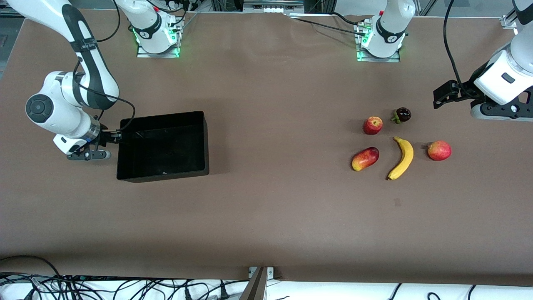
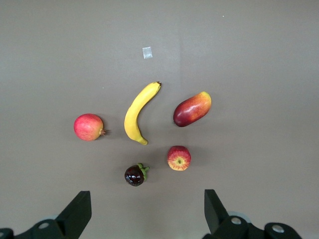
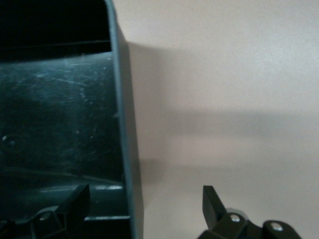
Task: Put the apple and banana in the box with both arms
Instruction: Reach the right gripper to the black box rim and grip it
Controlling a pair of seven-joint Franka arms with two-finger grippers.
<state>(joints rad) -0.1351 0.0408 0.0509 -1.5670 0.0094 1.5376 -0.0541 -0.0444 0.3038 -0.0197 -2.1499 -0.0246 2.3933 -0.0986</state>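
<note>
Right pincer [image 3: 144, 206] open, straddling box [image 3: 122, 124] wall.

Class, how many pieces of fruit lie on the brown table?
5, clustered toward the left arm's end: curved yellow banana, small red apple, dark purple fruit, oblong red-yellow fruit, reddish-pink round fruit.

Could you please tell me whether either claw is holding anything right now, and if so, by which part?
Nothing is held. The left claw hangs open over the table by the fruit; the right claw is open astride the box wall, not gripping it.
</note>
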